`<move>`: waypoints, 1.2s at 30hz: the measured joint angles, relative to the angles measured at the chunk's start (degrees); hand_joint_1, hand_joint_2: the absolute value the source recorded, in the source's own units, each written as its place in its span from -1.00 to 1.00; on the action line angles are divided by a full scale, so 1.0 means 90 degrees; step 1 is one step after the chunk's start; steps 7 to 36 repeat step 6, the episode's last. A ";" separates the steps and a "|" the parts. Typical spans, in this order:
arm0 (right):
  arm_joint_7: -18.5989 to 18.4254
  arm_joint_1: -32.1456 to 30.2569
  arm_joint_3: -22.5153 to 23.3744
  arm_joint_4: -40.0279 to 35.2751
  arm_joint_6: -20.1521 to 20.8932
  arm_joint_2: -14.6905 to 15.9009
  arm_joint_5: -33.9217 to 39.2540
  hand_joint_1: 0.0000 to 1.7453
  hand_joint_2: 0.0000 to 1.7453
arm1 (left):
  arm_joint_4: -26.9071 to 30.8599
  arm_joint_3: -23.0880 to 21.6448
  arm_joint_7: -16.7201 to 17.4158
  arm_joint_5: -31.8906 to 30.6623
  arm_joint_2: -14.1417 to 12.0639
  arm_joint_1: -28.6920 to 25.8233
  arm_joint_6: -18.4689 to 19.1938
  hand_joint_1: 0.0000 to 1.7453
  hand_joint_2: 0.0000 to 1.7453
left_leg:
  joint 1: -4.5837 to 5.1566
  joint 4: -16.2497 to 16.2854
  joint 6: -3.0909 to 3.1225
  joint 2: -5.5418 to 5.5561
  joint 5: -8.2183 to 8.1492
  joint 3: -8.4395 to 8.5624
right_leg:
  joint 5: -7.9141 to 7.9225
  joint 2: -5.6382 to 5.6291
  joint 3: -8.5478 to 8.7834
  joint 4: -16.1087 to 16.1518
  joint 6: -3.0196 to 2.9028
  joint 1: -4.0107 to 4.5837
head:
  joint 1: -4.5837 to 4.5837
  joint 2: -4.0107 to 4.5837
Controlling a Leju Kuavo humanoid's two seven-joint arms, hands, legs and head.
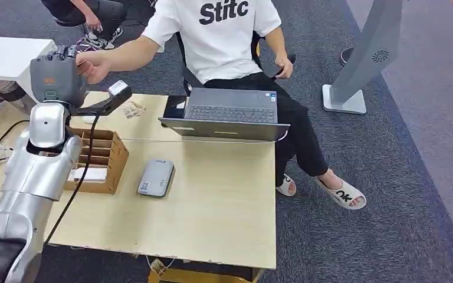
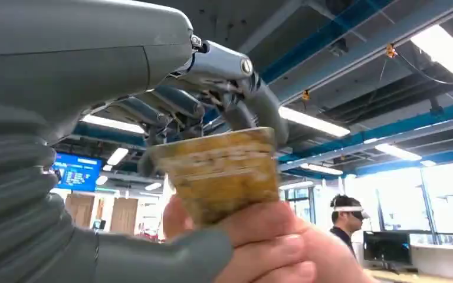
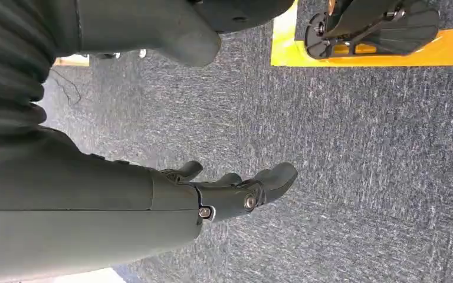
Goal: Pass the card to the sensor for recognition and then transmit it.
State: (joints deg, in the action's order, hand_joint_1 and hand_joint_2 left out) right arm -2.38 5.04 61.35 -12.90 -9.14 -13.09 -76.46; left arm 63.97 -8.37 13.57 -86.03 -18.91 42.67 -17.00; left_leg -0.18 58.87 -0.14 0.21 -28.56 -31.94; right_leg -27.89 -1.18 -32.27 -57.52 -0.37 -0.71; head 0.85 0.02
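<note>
Card (image 2: 221, 171) half hidden between left hand (image 2: 212, 100) and person's hand (image 2: 259, 247)

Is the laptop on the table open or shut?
Open. The laptop has its keyboard exposed in the head view, lid tilted back away from the seated person.

Left robot hand (image 2: 212, 112) raised, apparently gripping; right robot hand (image 3: 236, 188) hanging, fingers apart.

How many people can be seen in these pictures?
3: a seated person taking the card from the left hand, another at the head view's top edge, another in the left wrist view's background.
</note>
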 joint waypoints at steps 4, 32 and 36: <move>0.0020 -0.0002 0.0000 0.0000 -0.0005 0.0000 0.0071 -1.00 1.00 | 0.0320 0.0000 -0.0277 0.0442 0.0000 -0.0298 -0.0410 -1.00 1.00 | 0.0000 -0.0002 0.0000 0.0000 0.0000 -0.0003 | 0.0000 0.0000 0.0001 -0.0002 0.0000 0.0000 | -0.0002 0.0002; 0.0022 -0.0008 0.0000 0.0000 -0.0019 0.0000 0.0112 -1.00 1.00 | 0.0645 0.0017 -0.0447 0.0657 -0.0063 -0.0619 -0.0635 -1.00 1.00 | 0.0000 -0.0005 0.0000 -0.0003 -0.0002 -0.0008 | -0.0001 -0.0003 0.0001 -0.0003 0.0000 0.0000 | -0.0002 0.0002; 0.0022 -0.0008 0.0000 0.0000 -0.0019 0.0000 0.0112 -1.00 1.00 | 0.0645 0.0017 -0.0447 0.0657 -0.0063 -0.0619 -0.0635 -1.00 1.00 | 0.0000 -0.0005 0.0000 -0.0003 -0.0002 -0.0008 | -0.0001 -0.0003 0.0001 -0.0003 0.0000 0.0000 | -0.0002 0.0002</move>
